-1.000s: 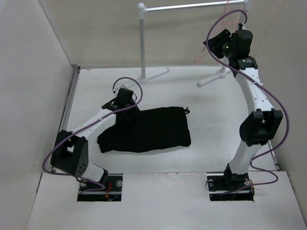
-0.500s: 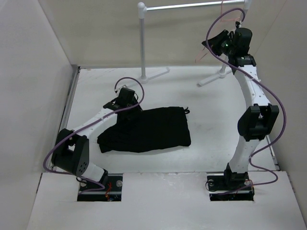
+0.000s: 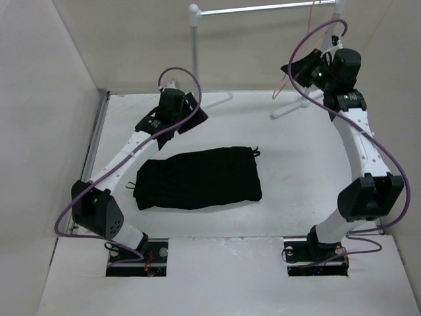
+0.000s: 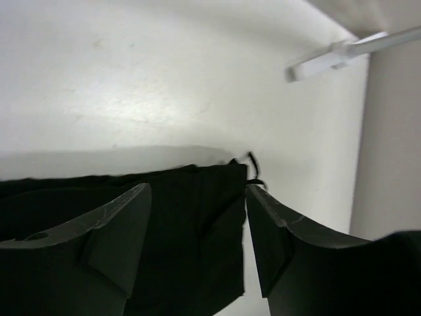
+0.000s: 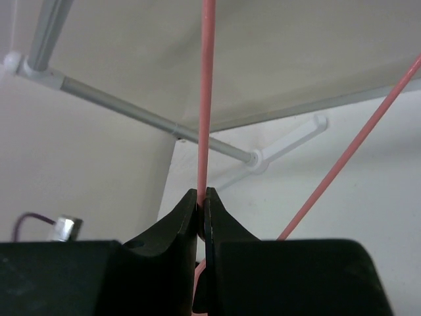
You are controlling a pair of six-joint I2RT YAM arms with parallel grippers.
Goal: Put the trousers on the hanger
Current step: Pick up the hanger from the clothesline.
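The black trousers [image 3: 197,178] lie folded flat on the white table, and nothing touches them. My left gripper [image 3: 191,116] hangs above and behind their back edge. In the left wrist view this gripper [image 4: 197,201] is open, with the trousers [image 4: 187,230] showing far below between its fingers. Up by the rack at the back right, my right gripper [image 3: 297,70] is shut on the thin pink hanger [image 3: 281,86]. The right wrist view shows the hanger wire [image 5: 207,99] pinched at the fingertips of that gripper [image 5: 202,197]. The hanger's hook is hard to make out.
A grey rail rack with white joints [image 3: 195,59] stands at the back, its feet [image 3: 289,106] on the table. Its rail [image 5: 131,108] runs just beyond my right fingers. Walls close in the left, back and right sides.
My left gripper has let go of the trousers, opened, and risen up and back. My right gripper has shut on the hanger wire and shifted slightly.
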